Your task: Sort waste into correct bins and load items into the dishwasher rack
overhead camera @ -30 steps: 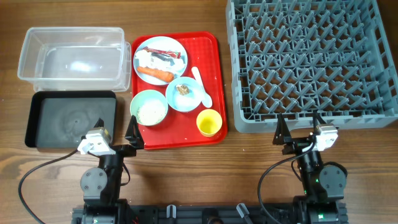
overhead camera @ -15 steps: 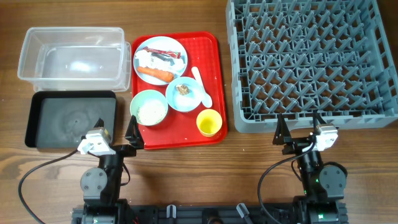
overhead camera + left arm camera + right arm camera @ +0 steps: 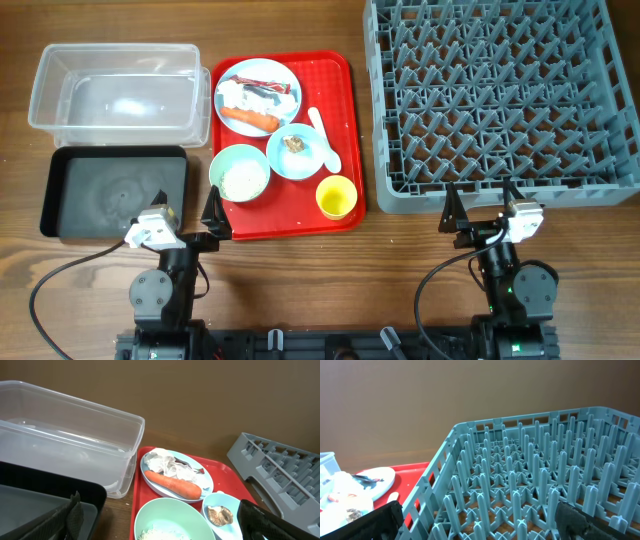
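Two open grippers, nothing in hand

Both grippers sit low in the overhead frame, fingers spread and holding nothing. The left gripper [image 3: 187, 208] is at the bottom-left corner of the red tray [image 3: 335, 80], and the right gripper [image 3: 482, 203] is at the rack's [image 3: 372, 100] near wall.

At the red tray's top left, the plate [image 3: 292, 105] carries paper [image 3: 236, 92], a wrapper [image 3: 262, 85] and a carrot [image 3: 250, 119]. Below it are the green bowl [image 3: 214, 165] of rice [image 3: 242, 178] and the blue bowl [image 3: 290, 168] with a scrap [image 3: 294, 143]. The spoon [image 3: 324, 138] lies to their right, and the cup [image 3: 336, 196] stands at lower right. The tub [image 3: 115, 48] and black tray [image 3: 115, 150] lie at far left.

Paper and wrapper look light and soft, so a pinch on any raised fold should do. The carrot looks firm and smooth and is best taken across its middle. The loose rice probably has to be tipped out, holding the bowl by its rim. The dishes seem stiff and slick, so grip their rims. The thin, flat spoon looks hardest to lift.

No brand or label can be read; the wrapper's print is too small.
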`<state>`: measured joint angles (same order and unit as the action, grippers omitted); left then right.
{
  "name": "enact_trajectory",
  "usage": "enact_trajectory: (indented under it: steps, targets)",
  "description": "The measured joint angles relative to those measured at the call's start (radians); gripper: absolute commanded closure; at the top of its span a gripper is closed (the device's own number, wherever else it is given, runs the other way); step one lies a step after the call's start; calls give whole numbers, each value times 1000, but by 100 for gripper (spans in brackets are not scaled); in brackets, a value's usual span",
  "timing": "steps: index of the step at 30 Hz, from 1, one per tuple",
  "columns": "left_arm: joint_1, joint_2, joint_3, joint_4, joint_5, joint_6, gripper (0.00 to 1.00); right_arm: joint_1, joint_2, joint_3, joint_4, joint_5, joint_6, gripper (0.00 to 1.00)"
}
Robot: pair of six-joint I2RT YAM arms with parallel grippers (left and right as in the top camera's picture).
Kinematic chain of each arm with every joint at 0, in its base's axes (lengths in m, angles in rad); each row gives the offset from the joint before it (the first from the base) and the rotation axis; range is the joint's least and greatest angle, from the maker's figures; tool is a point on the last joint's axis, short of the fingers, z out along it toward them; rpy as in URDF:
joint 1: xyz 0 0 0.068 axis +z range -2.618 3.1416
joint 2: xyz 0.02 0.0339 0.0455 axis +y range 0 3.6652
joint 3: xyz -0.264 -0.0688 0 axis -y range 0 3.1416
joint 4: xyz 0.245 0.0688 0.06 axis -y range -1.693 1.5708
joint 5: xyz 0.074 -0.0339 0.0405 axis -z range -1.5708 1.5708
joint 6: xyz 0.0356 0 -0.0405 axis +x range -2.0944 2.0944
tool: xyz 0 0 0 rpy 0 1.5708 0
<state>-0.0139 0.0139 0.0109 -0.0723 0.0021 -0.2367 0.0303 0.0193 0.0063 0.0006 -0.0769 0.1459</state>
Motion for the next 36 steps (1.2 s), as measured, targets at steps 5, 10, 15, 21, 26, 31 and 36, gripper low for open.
enact_trajectory:
  steps: [5, 10, 15, 21, 26, 31, 36]
  targets:
    - [0, 0, 0, 0, 0, 0, 0, 0, 0, 0, 0, 0, 0, 0]
    - [0, 0, 0, 0, 0, 0, 0, 0, 0, 0, 0, 0, 0, 0]
    - [0, 0, 0, 0, 0, 0, 0, 0, 0, 0, 0, 0, 0, 0]
    - [0, 0, 0, 0, 0, 0, 0, 0, 0, 0, 0, 0, 0, 0]
    - [0, 0, 0, 0, 0, 0, 0, 0, 0, 0, 16, 0, 0, 0]
    - [0, 0, 0, 0, 0, 0, 0, 0, 0, 0, 0, 0, 0, 0]
    - [0, 0, -3, 62, 46, -51, 0, 0, 0, 5, 58, -66, 0, 0]
